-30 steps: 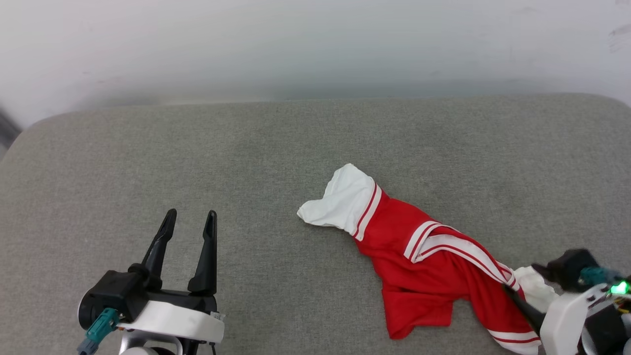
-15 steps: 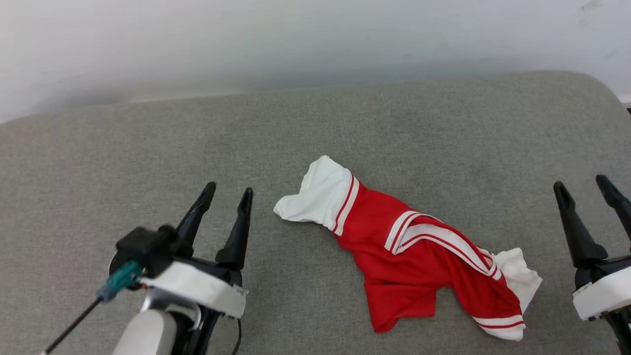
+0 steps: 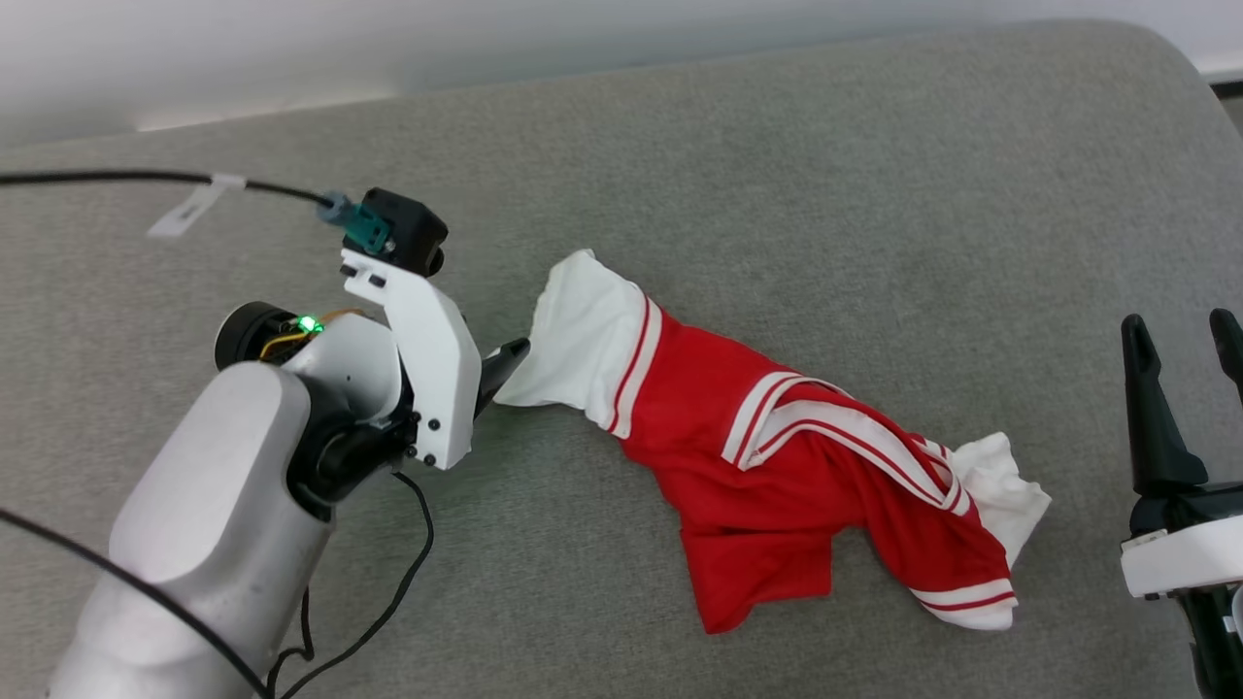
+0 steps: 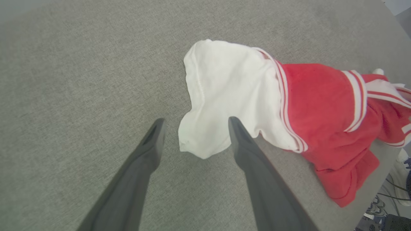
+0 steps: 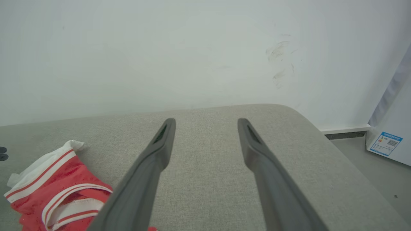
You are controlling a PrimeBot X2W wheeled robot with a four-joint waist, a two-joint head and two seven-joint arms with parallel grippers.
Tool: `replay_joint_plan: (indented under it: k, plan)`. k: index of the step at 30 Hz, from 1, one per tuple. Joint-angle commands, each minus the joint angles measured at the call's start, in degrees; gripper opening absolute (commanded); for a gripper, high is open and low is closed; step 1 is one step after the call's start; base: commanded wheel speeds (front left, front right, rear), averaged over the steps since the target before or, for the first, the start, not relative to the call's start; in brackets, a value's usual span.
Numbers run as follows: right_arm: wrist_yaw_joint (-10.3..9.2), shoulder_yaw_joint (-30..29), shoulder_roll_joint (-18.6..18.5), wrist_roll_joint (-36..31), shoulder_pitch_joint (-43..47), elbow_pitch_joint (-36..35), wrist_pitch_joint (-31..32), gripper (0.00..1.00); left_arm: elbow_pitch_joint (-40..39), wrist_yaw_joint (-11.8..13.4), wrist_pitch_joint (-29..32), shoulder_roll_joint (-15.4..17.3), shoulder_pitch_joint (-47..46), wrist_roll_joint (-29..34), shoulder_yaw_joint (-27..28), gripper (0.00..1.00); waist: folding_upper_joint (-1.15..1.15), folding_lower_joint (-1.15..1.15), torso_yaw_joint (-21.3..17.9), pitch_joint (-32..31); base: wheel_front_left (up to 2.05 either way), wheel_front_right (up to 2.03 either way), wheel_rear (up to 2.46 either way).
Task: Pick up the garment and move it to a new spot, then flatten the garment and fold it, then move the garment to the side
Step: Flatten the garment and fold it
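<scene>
The garment (image 3: 767, 456) lies crumpled on the grey cushion, a red jersey with white sleeves and striped trim; its lettering is hidden in the folds. My left gripper (image 4: 194, 123) stands open, its fingers straddling the lower corner of the white sleeve (image 4: 221, 96), one fingertip lying over the cloth. In the head view that gripper (image 3: 505, 369) sits at the sleeve's left edge, mostly hidden behind its wrist. My right gripper (image 3: 1180, 335) is open at the far right, apart from the garment (image 5: 54, 192), with nothing between its fingers (image 5: 160, 144).
The grey cushion (image 3: 777, 194) ends in a rounded right edge, with a white wall (image 5: 160, 48) behind it. Black cables (image 3: 388, 602) trail from my left arm. A white appliance (image 5: 391, 138) stands on the floor to the right.
My left arm has swung forward and to the right, bringing its open fingers to the white sleeve. The head camera has also shifted. The right gripper stays open.
</scene>
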Motion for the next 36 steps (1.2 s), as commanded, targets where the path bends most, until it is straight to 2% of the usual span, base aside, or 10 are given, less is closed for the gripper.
replay_joint_plan:
  k: [1, 7, 15, 16, 17, 18, 23, 28, 36]
  plan:
    - [-0.03, 0.1, 0.8, 0.1, -0.9, 0.8, -0.8, 1.0, 1.3, 0.2, 3.4, -0.1, -1.9, -1.0, -0.7, 1.0, 0.0, 0.0, -1.4, 1.7, 0.0, 0.0, 0.0]
    - [-0.03, 1.1, 1.7, 0.0, -1.8, 3.1, -3.2, 1.0, 5.4, 0.6, 11.6, 1.0, -5.7, -1.3, -2.5, 1.0, 0.0, 0.0, -3.0, 4.0, 0.0, 0.0, 0.0]
    - [-0.03, 2.3, 1.9, 0.2, -3.0, 5.7, -5.5, 1.0, 9.2, 0.5, 14.4, 2.0, -5.1, 1.4, -6.9, 1.0, 0.0, 0.0, -4.2, 5.6, 0.0, 0.0, 0.0]
    - [-0.03, 2.4, 1.9, 0.3, -3.1, 5.9, -5.6, 1.0, 9.6, 0.4, 14.5, 1.8, -4.6, 1.0, -7.2, 0.73, 0.0, 0.0, -4.2, 5.8, 0.0, 0.0, 0.0]
    - [-0.03, 2.4, 1.9, 0.3, -3.1, 6.2, -5.9, 1.0, 10.0, 0.4, 14.2, 1.7, -4.3, 0.6, -7.4, 0.22, 0.0, 0.0, -4.2, 5.9, 0.0, 0.0, 0.0]
    - [-0.03, 2.4, 1.8, 0.2, -3.2, 6.5, -6.0, 1.0, 10.3, 0.3, 13.8, 1.4, -4.0, 0.1, -7.2, 0.0, 0.0, 0.0, -4.2, 5.9, 0.0, 0.0, 0.0]
    - [-0.03, 2.4, 1.2, -0.5, -3.1, 7.4, -6.4, 1.0, 10.9, 0.2, 11.7, 1.3, -3.1, -1.5, -6.6, 0.0, 0.0, 0.0, -3.4, 5.7, 0.0, 0.0, 0.0]
    - [-0.03, 2.3, 0.6, -1.1, -2.5, 7.8, -5.5, 1.0, 9.4, 0.3, 6.4, 2.1, -1.8, -4.0, -3.0, 0.0, 0.0, 0.0, -1.7, 3.5, 0.0, 0.0, 0.0]
    - [-0.03, 2.2, -0.2, -1.6, -0.1, 8.1, -3.3, 1.0, 2.8, 2.8, -2.5, 4.7, 4.7, -6.9, 3.9, 0.0, 0.0, 0.0, 2.4, -1.4, 0.0, 0.0, 0.0]
